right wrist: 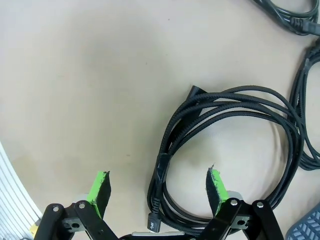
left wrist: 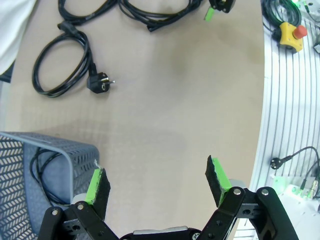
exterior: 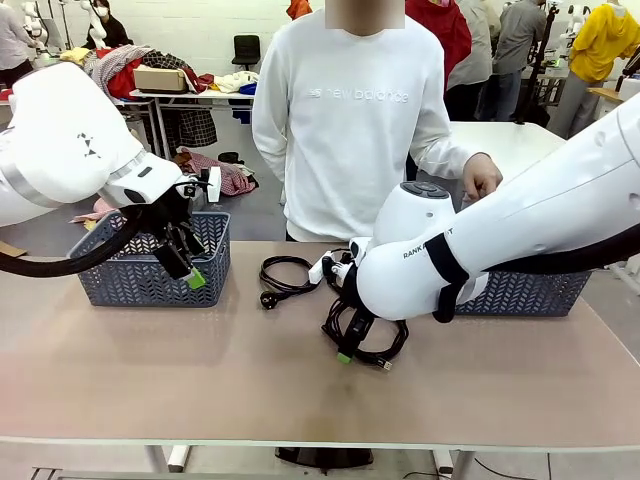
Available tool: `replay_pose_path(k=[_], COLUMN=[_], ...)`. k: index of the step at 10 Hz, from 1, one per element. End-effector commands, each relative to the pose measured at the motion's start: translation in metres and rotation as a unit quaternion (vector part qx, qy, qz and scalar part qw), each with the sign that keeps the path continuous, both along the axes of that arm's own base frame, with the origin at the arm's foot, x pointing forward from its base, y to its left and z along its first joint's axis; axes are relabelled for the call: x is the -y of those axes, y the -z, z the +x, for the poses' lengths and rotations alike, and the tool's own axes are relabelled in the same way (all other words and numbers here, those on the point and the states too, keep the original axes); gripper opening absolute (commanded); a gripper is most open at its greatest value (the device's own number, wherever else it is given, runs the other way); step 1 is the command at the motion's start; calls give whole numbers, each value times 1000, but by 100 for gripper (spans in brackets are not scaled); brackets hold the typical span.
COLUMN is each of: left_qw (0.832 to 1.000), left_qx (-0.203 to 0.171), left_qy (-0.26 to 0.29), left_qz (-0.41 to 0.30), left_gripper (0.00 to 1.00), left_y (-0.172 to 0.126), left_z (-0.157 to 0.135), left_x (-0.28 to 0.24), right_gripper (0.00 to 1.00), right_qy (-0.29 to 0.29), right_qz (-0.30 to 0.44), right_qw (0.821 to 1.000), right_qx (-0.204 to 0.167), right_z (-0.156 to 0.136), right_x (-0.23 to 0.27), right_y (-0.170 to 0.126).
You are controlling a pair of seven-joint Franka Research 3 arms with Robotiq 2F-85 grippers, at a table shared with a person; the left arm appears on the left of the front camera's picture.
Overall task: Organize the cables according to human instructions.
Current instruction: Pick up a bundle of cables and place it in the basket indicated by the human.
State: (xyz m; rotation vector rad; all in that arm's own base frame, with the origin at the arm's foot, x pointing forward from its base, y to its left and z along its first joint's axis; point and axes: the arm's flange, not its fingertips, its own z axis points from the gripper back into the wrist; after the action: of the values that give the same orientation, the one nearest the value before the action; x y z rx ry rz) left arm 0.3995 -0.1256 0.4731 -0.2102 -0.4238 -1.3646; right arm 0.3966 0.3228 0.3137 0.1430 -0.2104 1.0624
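Cables: thin black cords in loose coils.
- You have one smooth coil (exterior: pixel 285 272) with a round two-pin plug, flat on the desk (exterior: pixel 200 380) just right of the grey mesh basket (exterior: pixel 150 272).
- A braided coil (right wrist: pixel 225 150) with a small flat connector lies farther right of the basket.
- One more cord (left wrist: pixel 36 167) sits inside the basket, against its wall.

Left end effector (left wrist: pixel 157 176): fingers spread wide, nothing between them, hanging at the basket's near right corner.

Right end effector (right wrist: pixel 157 177): also spread wide, low over the braided coil. One side of the coil runs between the green pads (right wrist: pixel 216 186), which are not clamped on it.

Readable: "new balance" on the person's white sweatshirt (exterior: pixel 350 150); "RANK" on the right arm (exterior: pixel 540 220), rest hidden.
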Motion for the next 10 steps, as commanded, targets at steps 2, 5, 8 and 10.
replay_pose_path(k=[2,5,8,10], left_qw=[1000,1000,1000,1000], left_qx=[2,2,2,2], left_qy=[-2,-2,-2,-2], left_qz=[0,0,0,0], left_gripper=[100,100,100,100], left_y=[-1,-1,-1,-1], left_z=[2,2,2,2], left_x=[-1,-1,-1,-1], right_gripper=[100,100,80,61], right_qy=[10,10,10,11], right_qz=[-20,-36,-29,-30], right_qw=[1000,999,999,999], right_qx=[-9,-12,-18,-22], right_z=[6,9,10,11], right_x=[-10,-11,-13,-14], right_y=[4,7,8,9])
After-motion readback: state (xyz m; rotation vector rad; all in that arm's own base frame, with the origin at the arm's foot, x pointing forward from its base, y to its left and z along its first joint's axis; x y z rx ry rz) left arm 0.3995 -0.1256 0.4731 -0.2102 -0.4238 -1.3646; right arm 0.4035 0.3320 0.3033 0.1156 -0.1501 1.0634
